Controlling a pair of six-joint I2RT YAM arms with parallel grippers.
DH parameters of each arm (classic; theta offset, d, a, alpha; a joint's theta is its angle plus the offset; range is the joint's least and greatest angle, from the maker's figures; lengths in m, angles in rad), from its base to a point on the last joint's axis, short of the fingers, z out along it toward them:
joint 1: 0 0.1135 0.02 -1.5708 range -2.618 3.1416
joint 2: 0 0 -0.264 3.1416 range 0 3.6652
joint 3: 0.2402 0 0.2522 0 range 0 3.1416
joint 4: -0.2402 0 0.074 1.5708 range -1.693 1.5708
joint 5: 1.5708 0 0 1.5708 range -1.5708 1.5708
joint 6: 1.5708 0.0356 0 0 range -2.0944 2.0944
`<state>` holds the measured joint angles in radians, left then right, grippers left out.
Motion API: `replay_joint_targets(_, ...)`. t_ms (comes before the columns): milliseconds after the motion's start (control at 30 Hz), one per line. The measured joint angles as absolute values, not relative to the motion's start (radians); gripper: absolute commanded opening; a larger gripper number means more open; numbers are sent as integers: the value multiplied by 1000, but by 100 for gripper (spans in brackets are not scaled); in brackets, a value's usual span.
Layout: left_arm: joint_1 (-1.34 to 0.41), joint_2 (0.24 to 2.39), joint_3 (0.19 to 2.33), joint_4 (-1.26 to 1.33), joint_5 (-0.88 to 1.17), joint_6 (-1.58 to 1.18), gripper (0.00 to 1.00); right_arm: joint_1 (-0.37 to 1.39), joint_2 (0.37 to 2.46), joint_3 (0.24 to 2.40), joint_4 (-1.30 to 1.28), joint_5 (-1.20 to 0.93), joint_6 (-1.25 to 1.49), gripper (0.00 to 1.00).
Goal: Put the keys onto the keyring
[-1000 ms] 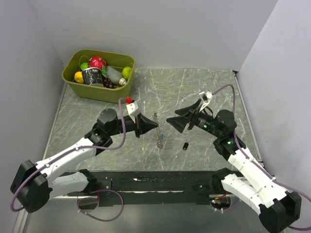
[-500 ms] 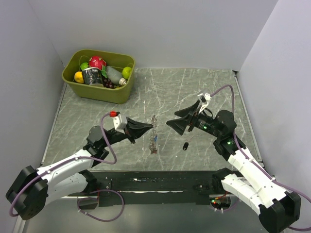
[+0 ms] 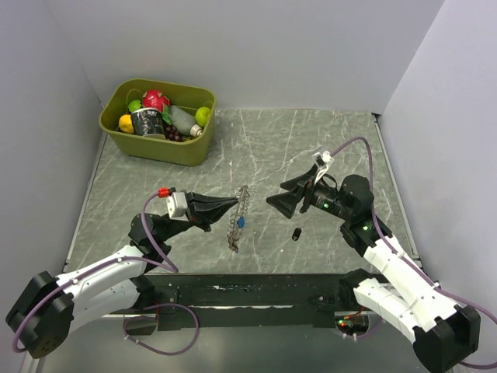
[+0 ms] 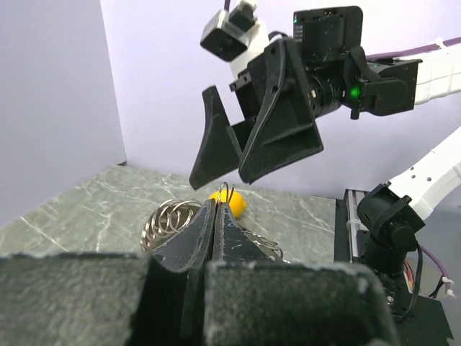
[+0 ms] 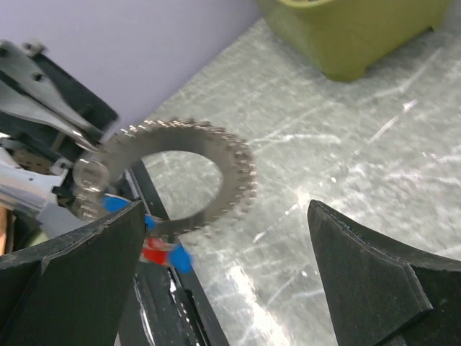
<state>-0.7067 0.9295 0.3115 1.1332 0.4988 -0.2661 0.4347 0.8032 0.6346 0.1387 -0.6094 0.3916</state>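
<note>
The keyring (image 3: pixel 242 196), a big ring of metal coils, hangs from my left gripper (image 3: pixel 232 201), which is shut on its wire. Blue and red keys (image 3: pixel 236 228) dangle below it. In the left wrist view the fingertips (image 4: pixel 215 209) pinch the wire, with the coils (image 4: pixel 168 216) to their left and a small yellow-orange piece (image 4: pixel 232 204) just behind. My right gripper (image 3: pixel 275 193) stands open, facing the ring from the right without touching it. In the right wrist view the keyring (image 5: pixel 232 155) and the blue and red keys (image 5: pixel 163 250) hang between my open fingers (image 5: pixel 79 274). A black key (image 3: pixel 297 233) lies on the table.
A green bin (image 3: pixel 186 151) full of toy fruit and a can stands at the back left, also in the right wrist view as the green bin (image 5: pixel 360 36). The grey marble tabletop (image 3: pixel 311 148) is walled on three sides. A black rail (image 3: pixel 248 291) runs along the near edge.
My left arm has drawn back toward the near left and turned, carrying the keyring and its hanging keys a little left. The right gripper has hardly moved.
</note>
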Motion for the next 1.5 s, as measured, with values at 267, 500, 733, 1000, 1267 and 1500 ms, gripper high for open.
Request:
replay_joint_targets(267,-707,918,311,1131,500,-249,1,434,774,636,-34,-463,346,99)
replay_joint_targets(500,-707,921,311,1132,501,-247,1,434,822,639,-236,-234,350,89)
replay_joint_targets(733,-707,928,311,1134,503,-248,1,434,1006,674,-410,-43,395,74)
replay_joint_targets(1000,-707,927,303,1139,502,-248,1,466,1268,778,-501,91,420,59)
replay_joint_targets(1267,-707,964,293,1141,500,-245,1,501,1415,800,-520,129,429,46)
replay_joint_targets(1500,-707,1002,266,1140,500,-248,1,522,1465,812,-526,142,429,40)
